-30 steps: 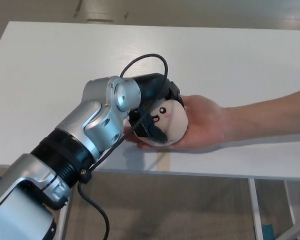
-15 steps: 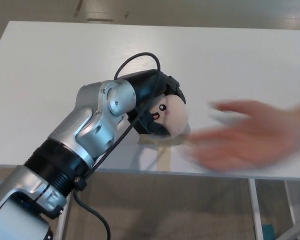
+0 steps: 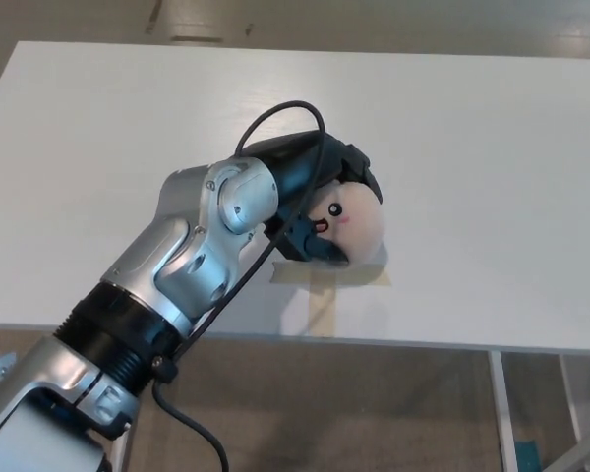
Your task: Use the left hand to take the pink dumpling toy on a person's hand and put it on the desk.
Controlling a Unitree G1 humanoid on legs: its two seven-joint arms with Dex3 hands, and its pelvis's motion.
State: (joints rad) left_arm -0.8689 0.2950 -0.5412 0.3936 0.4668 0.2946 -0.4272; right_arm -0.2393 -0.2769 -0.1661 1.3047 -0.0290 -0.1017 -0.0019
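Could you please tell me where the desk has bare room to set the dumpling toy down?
Nearly all of the white desk is bare: the whole right half, the far strip and the far left corner. The only crowded patch is near the front edge, where the left hand holds the pink dumpling toy above a tape mark.

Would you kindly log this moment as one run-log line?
left robot hand: shut on dumpling toy | toy: above tape mark on desk | right hand: not in view

Light: bright, even daylight is washing the white worktop (image 3: 492,147).
Shadow: a soft one is lying under the left hand (image 3: 320,202).
Focus: everything is showing sharp, unblurred.
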